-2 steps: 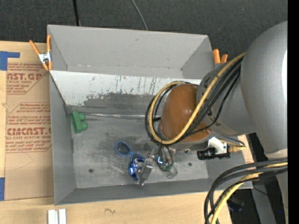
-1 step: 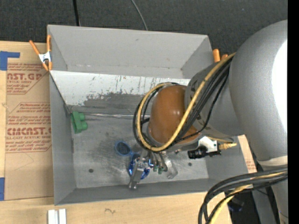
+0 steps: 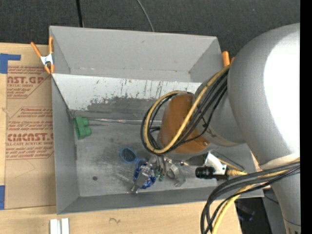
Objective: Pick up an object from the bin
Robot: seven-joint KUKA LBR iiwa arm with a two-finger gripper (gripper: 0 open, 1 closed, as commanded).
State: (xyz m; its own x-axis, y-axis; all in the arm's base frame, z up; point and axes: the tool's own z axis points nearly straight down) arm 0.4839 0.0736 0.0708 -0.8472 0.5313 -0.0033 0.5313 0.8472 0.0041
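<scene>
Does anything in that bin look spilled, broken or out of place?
Nothing stands out. The green block lies alone by the left wall; the small blue round piece and a blue-and-silver thing lie on the floor near the tool.

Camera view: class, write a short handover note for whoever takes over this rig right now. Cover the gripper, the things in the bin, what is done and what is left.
Gripper: low over the floor of the bin, near its front wall; whether it is open or shut cannot be told.
Things: a blue and silver thing lies right beside the gripper, on its left in the view. A small blue round piece sits just beyond that. A green block lies apart, by the left wall.
Done: the arm is down in the bin.
Left: nothing is lifted yet; grip one thing, probably the blue and silver one, and raise it.
</scene>
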